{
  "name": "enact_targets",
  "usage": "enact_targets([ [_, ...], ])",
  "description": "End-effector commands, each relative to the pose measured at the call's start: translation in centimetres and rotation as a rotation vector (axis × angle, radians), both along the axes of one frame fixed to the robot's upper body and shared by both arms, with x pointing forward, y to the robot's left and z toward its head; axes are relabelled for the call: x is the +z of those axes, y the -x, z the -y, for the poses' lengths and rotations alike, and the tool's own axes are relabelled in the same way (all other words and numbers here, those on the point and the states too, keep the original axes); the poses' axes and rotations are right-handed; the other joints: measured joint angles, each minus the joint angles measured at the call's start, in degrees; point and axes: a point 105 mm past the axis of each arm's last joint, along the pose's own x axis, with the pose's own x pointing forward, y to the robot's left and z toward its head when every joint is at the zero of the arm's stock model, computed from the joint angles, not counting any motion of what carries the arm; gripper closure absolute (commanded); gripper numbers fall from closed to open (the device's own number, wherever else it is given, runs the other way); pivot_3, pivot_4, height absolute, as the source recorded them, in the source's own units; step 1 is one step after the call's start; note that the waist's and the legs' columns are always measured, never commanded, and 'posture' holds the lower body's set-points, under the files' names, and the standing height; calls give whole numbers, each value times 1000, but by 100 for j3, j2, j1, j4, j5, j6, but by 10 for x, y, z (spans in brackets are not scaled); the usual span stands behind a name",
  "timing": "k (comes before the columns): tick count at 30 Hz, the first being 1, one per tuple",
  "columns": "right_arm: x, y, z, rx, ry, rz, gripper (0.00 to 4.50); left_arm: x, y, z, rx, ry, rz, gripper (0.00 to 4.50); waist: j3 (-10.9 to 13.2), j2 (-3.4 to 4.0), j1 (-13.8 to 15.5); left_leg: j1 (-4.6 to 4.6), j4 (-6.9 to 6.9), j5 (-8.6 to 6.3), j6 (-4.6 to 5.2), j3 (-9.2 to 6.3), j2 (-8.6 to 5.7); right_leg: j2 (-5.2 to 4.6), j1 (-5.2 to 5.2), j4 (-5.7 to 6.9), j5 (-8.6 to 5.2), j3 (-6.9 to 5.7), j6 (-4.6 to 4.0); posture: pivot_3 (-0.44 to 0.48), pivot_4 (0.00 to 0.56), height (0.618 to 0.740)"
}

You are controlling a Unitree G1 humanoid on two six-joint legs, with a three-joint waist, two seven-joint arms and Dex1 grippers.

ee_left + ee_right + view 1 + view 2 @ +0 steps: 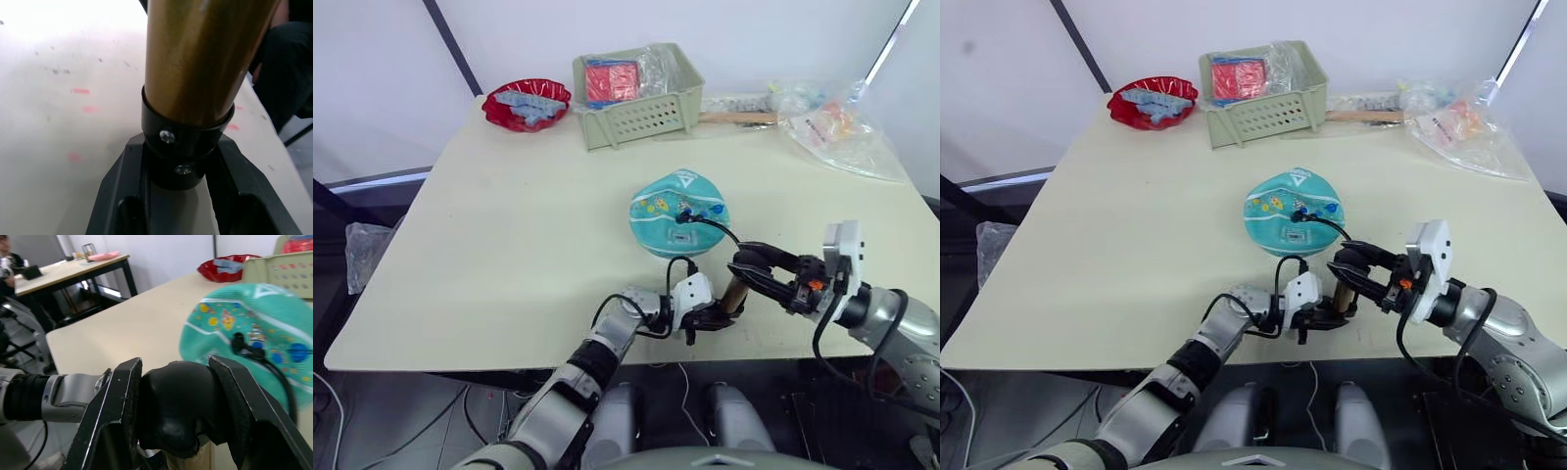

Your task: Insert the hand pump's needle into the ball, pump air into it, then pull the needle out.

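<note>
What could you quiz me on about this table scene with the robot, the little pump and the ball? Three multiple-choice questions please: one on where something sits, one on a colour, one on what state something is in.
1. Where is the red bowl?
A. at the table's far left corner, beside the green basket
B. at the near edge, by the pump
C. on top of the ball

2. What colour is the hand pump's barrel?
A. bright blue
B. gold-bronze
C. white

3. What are the right gripper's fingers doing?
A. hanging open above the basket
B. pinching the ball
C. clamped on the pump's black handle

Answers: 1 A, the bowl sits next to the basket at the far left corner. 2 B, the left wrist view shows the bronze tube above the left gripper, which grips its black base. 3 C, the right wrist view shows both fingers pressed against the handle, with the ball behind.
</note>
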Motion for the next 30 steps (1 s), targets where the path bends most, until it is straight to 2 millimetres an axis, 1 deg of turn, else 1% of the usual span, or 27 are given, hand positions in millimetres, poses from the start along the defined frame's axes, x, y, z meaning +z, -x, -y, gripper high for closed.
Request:
enact_targets([
  [1,31,4,7,-17,-27,129,2854,-5,-1,2,0,-10,-5,3466,0,0,-2,0,0,0,0,-1,0,0,0,0,0,-1,0,0,150,738],
  [9,57,7,23,-50,-52,164,2854,-12,2,6,-20,-27,-15,3466,0,0,-9,0,0,-1,1,-2,0,0,1,0,0,-1,0,0,150,738],
  [11,68,8,29,-56,-62,176,2854,-15,3,5,-22,-40,-15,3466,1,-1,-10,0,0,-1,2,-2,0,-1,1,0,0,-1,0,0,150,738],
  [14,90,10,35,-51,-108,202,2854,-18,0,3,7,-39,-52,3466,1,-1,-10,0,0,-1,2,-2,0,-1,2,0,0,-2,0,0,150,738],
  [16,104,11,40,-46,-147,210,2854,-21,0,0,0,-62,-41,3466,2,-3,-10,0,1,-1,2,-4,1,-1,2,0,0,-3,0,0,150,738],
  [19,117,12,45,-40,-160,207,2854,-23,-1,-1,-1,-70,-40,3466,2,-3,-11,-1,0,-2,3,-4,0,-1,3,0,0,-4,0,0,150,738],
  [21,123,13,46,-39,-163,203,2854,-23,-1,-1,0,-70,-41,3466,2,-4,-11,-1,0,-3,5,-3,0,-2,3,-1,0,-3,0,0,150,738],
  [24,136,14,50,-29,-136,228,2854,-25,-1,-3,-1,-76,-43,3466,2,-3,-11,-2,1,-4,6,-2,1,-3,3,-1,0,-2,0,0,150,738],
  [27,141,15,51,-14,-85,254,2854,-27,-1,-4,-3,-81,-49,3466,2,-4,-12,-1,2,-4,6,-2,1,-4,4,-1,0,-2,0,0,150,738],
  [30,131,11,49,-10,-38,240,2854,-28,0,-4,-6,-79,-50,3466,1,-6,-11,-1,2,-4,7,-3,1,-4,4,-1,0,-4,0,0,150,738],
])
